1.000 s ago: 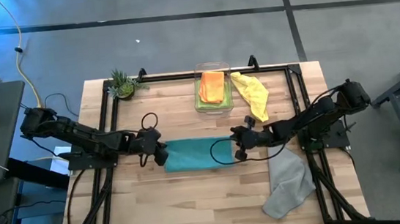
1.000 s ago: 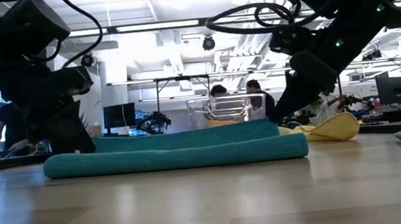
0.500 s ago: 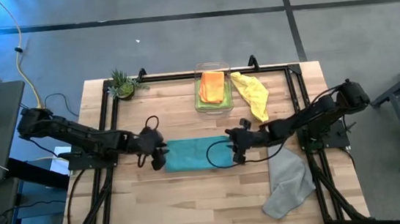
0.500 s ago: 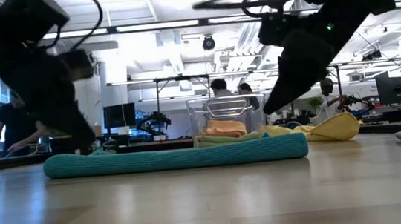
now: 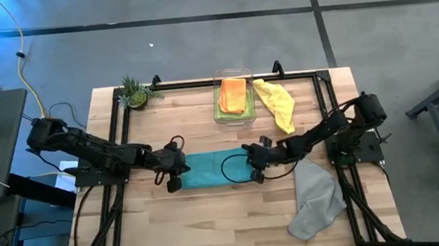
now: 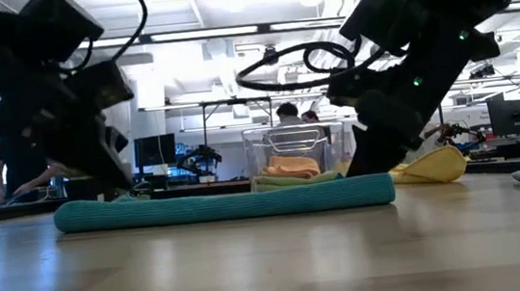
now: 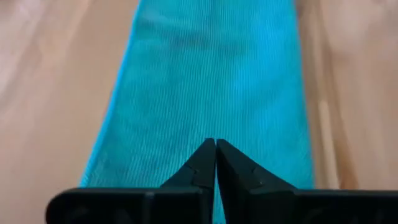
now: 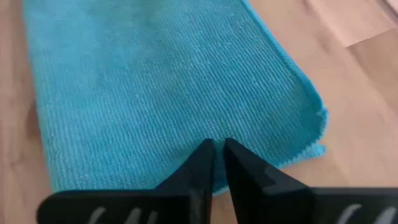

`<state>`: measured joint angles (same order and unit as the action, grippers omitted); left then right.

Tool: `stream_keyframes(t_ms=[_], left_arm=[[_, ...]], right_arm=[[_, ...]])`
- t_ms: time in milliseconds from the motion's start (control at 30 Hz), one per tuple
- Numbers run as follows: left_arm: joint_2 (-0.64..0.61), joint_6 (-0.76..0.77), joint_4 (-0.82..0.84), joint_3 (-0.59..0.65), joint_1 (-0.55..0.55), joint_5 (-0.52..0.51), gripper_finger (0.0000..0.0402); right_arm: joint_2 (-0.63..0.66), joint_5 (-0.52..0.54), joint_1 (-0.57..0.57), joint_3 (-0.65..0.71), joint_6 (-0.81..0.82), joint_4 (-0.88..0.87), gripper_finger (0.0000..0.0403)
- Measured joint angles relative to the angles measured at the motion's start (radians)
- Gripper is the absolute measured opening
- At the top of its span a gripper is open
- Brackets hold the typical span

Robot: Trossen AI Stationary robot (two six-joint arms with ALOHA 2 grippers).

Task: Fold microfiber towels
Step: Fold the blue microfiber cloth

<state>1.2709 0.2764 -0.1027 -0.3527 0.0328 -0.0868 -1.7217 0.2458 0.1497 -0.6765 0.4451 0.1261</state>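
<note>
high view: teal towel (image 5: 212,170) lay folded at table (image 5: 213,228) centre, left gripper (image 5: 175,178) at its left end, right gripper (image 5: 254,170) at its right end. low view: towel a flat long strip. left wrist view: fingers (image 7: 202,163) pressed together over towel. right wrist view: fingers (image 8: 239,168) nearly together at towel's short edge, gripping nothing visible.

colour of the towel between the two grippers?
Teal blue towel; the right wrist view shows it best.

A small potted plant (image 5: 133,92) is seen at a far corner of the wooden surface (image 5: 213,220), and a clear plastic bin (image 5: 223,116) at the middle of its far edge. People (image 6: 288,115) are visible in the room behind.
</note>
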Motion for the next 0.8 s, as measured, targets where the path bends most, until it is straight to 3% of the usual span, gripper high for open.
stream_keyframes(t_ms=[200, 400, 600, 800], left_arm=[[0.099, 0.012, -0.034, 0.000, 0.057, 0.009, 0.0001], [0.197, 0.062, -0.169, -0.001, 0.130, 0.008, 0.0001], [0.274, 0.127, -0.299, -0.013, 0.191, 0.004, 0.0000], [0.374, 0.124, -0.322, -0.116, 0.234, -0.027, 0.0000]], right_arm=[[0.017, 0.034, -0.040, 0.001, -0.062, -0.039, 0.0004], [0.064, 0.042, -0.087, 0.005, -0.134, -0.101, 0.0007], [0.224, 0.137, -0.100, 0.006, -0.114, -0.243, 0.0008], [0.316, 0.029, -0.013, 0.005, -0.006, -0.136, 0.0007]])
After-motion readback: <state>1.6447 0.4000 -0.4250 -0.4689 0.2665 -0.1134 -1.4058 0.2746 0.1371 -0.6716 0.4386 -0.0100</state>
